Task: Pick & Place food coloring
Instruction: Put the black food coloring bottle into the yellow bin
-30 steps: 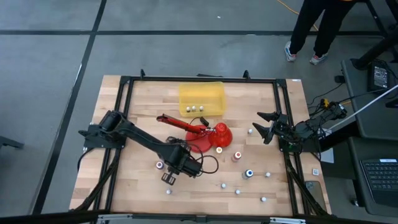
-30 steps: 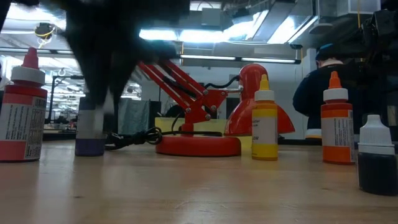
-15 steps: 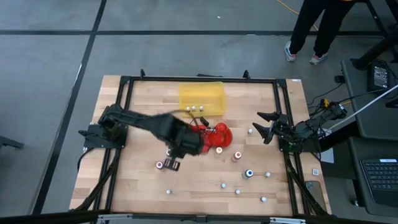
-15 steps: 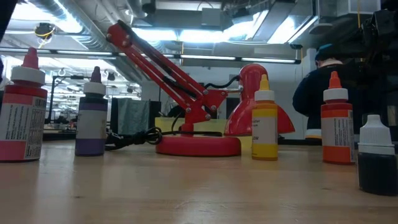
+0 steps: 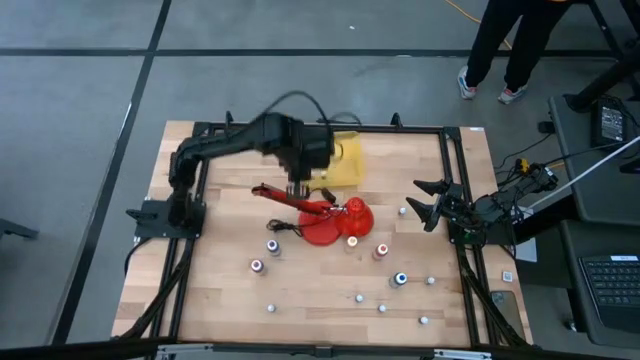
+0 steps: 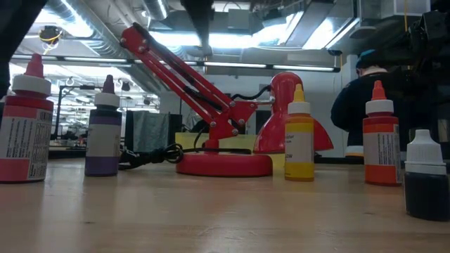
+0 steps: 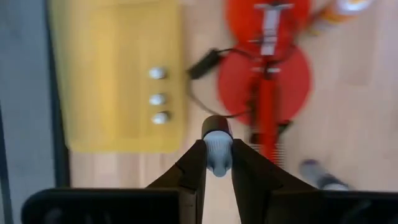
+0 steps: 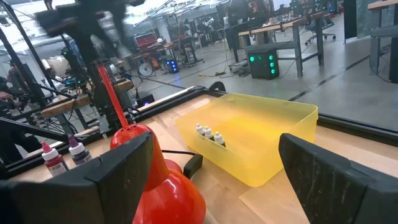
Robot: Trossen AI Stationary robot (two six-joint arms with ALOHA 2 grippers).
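My left gripper (image 5: 298, 183) hangs high over the table, between the yellow bin (image 5: 340, 160) and the red lamp (image 5: 322, 212), shut on one small food coloring bottle (image 7: 217, 138). Three bottles (image 7: 158, 98) lie in the bin. Several more stand upright on the wood: purple (image 6: 103, 133), dark red (image 6: 24, 126), yellow (image 6: 299, 140), orange-red (image 6: 382, 140) and a dark one (image 6: 426, 176). My right gripper (image 5: 430, 203) waits open at the table's right edge. My left gripper pinches the bottle's pale cap end (image 7: 217, 157) between its two fingers, coming from above and pointing steeply down. The bottle's dark body (image 7: 216, 126) sticks out below the fingertips. The bottle is lifted clear of the table.
The red lamp's arm (image 5: 282, 194) and black cord (image 7: 208, 62) lie just beside the bin's near side. Black frame rails (image 5: 200, 160) run along the table's edges. A person (image 5: 500, 50) stands beyond the far right corner.
My left gripper has stayed shut, risen from the table's near left part and swung toward the far edge, past the lamp, up to the yellow bin, rolling its wrist as it went. The purple bottle it hid in the low view now shows.
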